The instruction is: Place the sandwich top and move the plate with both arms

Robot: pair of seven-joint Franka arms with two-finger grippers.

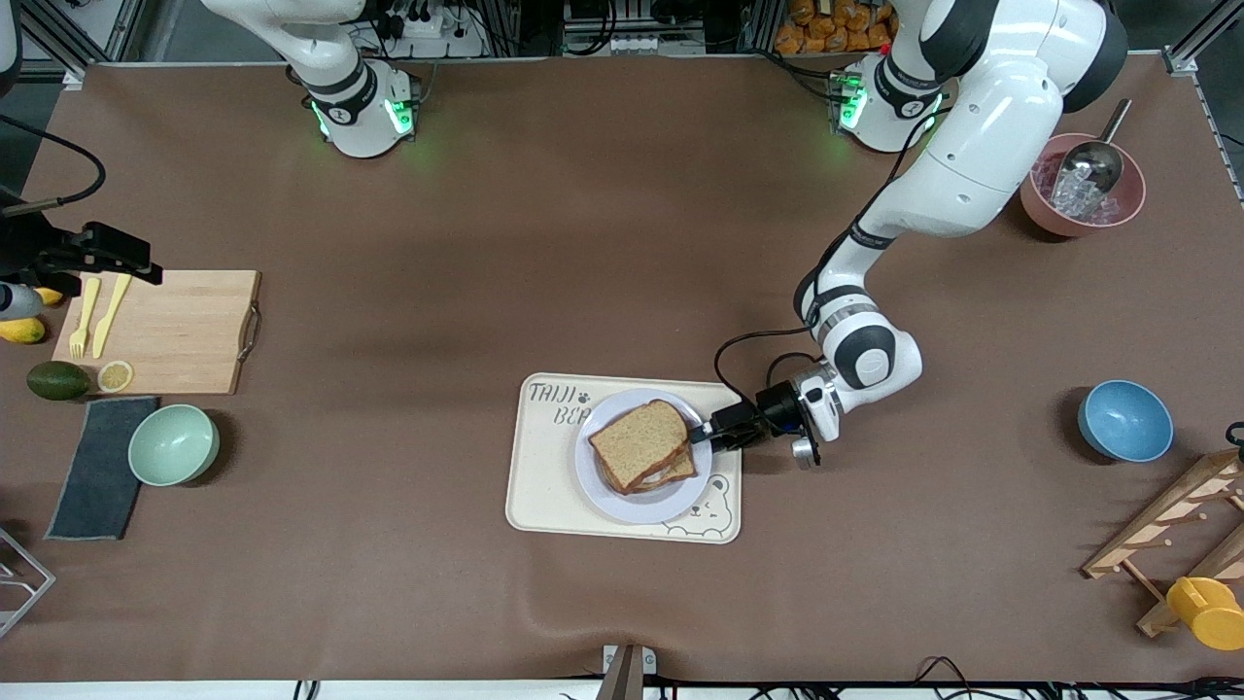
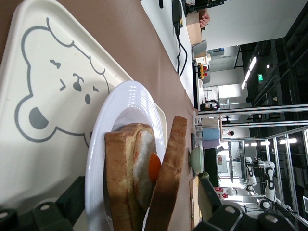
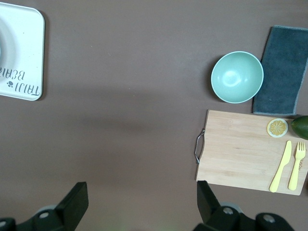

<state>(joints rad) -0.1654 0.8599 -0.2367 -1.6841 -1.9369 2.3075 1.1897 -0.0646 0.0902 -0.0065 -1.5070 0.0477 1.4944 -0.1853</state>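
The sandwich top (image 1: 639,442), a brown bread slice, lies askew on the egg slice on the lavender-grey plate (image 1: 663,506), which sits on the cream bear tray (image 1: 544,486). My left gripper (image 1: 705,434) is low at the plate's rim toward the left arm's end, open. In the left wrist view its fingers (image 2: 72,197) straddle the plate (image 2: 120,106) and sandwich without touching; the top slice (image 2: 168,178) leans on the egg slice (image 2: 126,178). My right gripper (image 1: 136,264) waits open over the cutting board's edge; in the right wrist view (image 3: 139,199) it is empty above bare table.
A cutting board (image 1: 185,331) with a yellow fork and knife, a green bowl (image 1: 173,444) and a grey cloth (image 1: 97,467) lie at the right arm's end. A blue bowl (image 1: 1124,420), a pink ice bowl (image 1: 1081,190) and a wooden rack (image 1: 1176,525) stand at the left arm's end.
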